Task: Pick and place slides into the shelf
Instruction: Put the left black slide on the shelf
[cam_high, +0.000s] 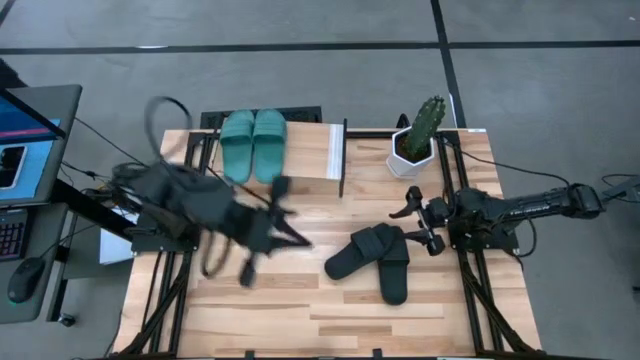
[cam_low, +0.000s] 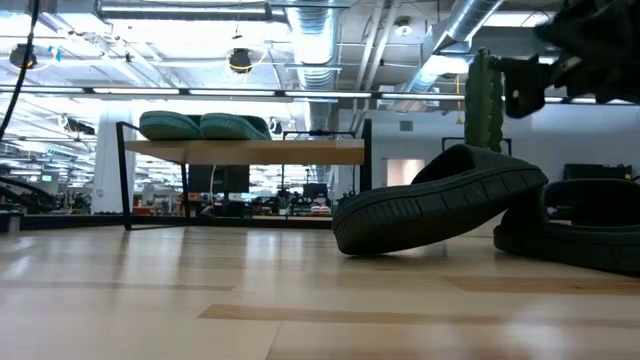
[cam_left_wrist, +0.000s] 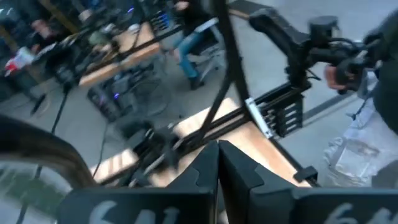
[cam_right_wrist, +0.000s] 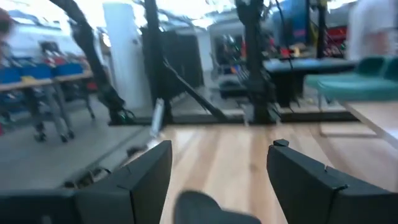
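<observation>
where legible, no slides (cam_high: 375, 258) lettering

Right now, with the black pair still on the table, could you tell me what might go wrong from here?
1. The black slides overlap, one leaning on the other; the open right gripper could drag both or slip off.
2. The teal slides fill one side of the shelf; a careless placement could nudge them.
3. The potted cactus stands near the right arm's likely path and could be tipped.
4. The shut left gripper hovers mid-table, so the arms might collide.
</observation>
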